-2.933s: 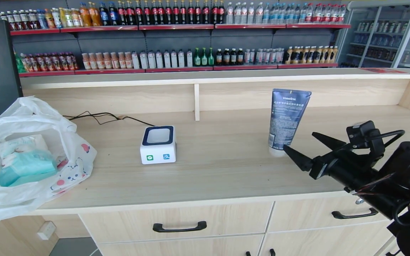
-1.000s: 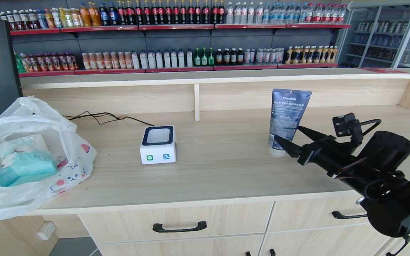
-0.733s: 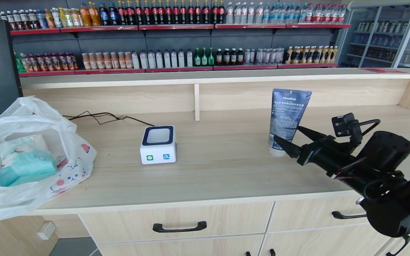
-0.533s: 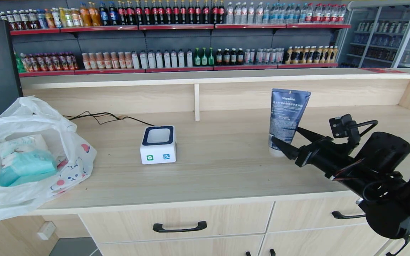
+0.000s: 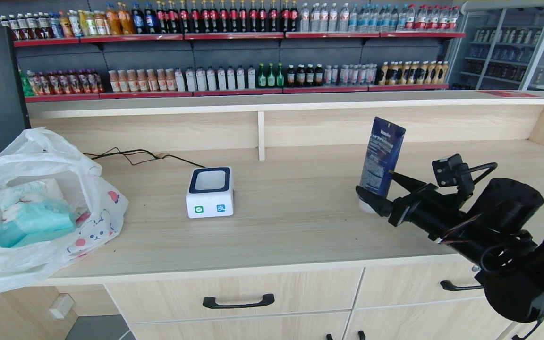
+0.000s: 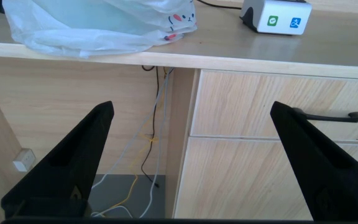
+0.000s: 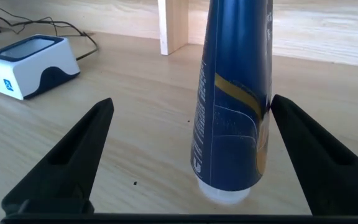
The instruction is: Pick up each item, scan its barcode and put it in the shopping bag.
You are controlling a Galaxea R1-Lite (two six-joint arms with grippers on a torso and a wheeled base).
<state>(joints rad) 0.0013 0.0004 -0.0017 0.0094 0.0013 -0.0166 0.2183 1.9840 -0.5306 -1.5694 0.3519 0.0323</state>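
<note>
Head camera overlooks the counter (image 5: 300,222); all three views share the scanner (image 5: 209,192).

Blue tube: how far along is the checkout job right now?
Done: tissue packs lie in the shopping bag. In hand: the open right gripper brackets the blue tube, which stands cap-down on the counter, not yet lifted. Remaining: grip it, scan it at the white scanner, then bag it.
</note>
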